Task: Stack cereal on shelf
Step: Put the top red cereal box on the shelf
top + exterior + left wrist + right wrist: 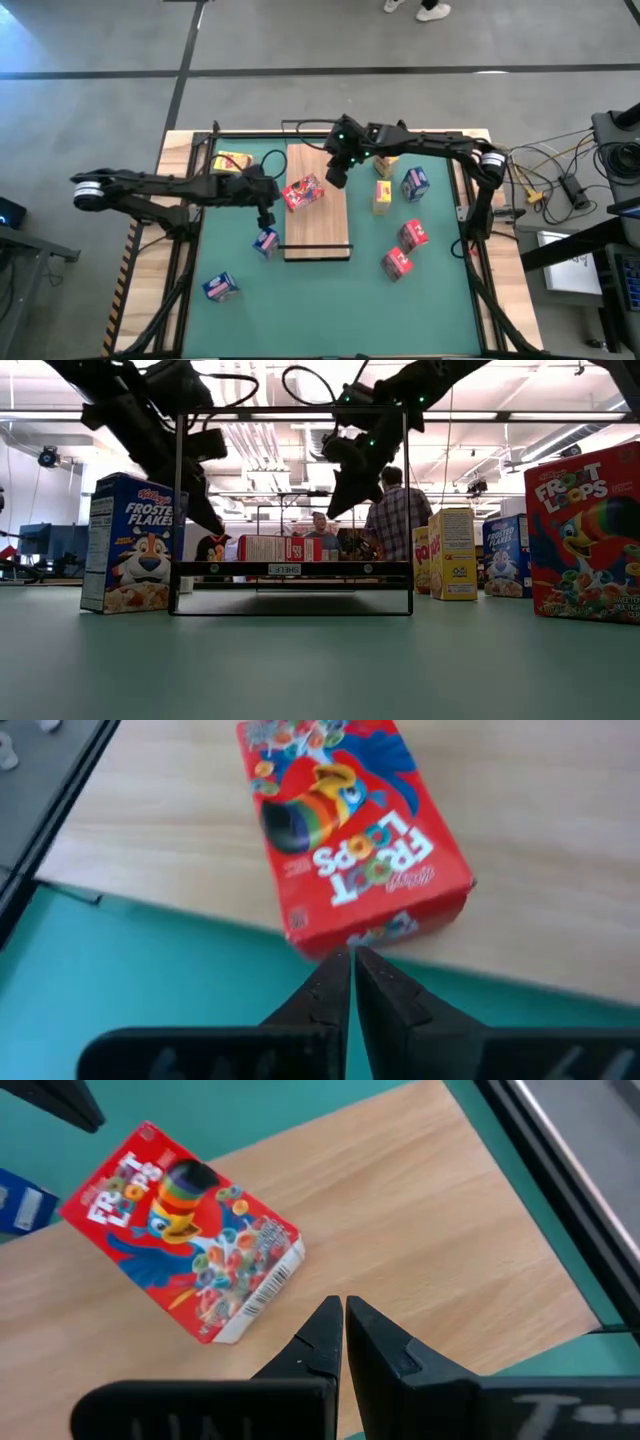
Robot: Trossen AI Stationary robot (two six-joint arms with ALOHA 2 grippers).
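Red printed cardboard cereal box (303,192) lying flat, slightly askew, on long light-wood shelf board (318,232).
Left gripper (266,210) hovering just beside board's left edge, fingers (330,990) clenched, grasping nothing.
Right gripper (337,176) above board's far part, fingers (325,1335) pressed together, empty.
Next probably: fetch small blue cardboard box (265,242) on green mat (300,300) near left gripper; release fingers before descent, grasp across narrow sides, place neatly against red box.

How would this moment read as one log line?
left gripper: shut, empty, beside red box | red box: flat on shelf | right gripper: shut, empty, over shelf
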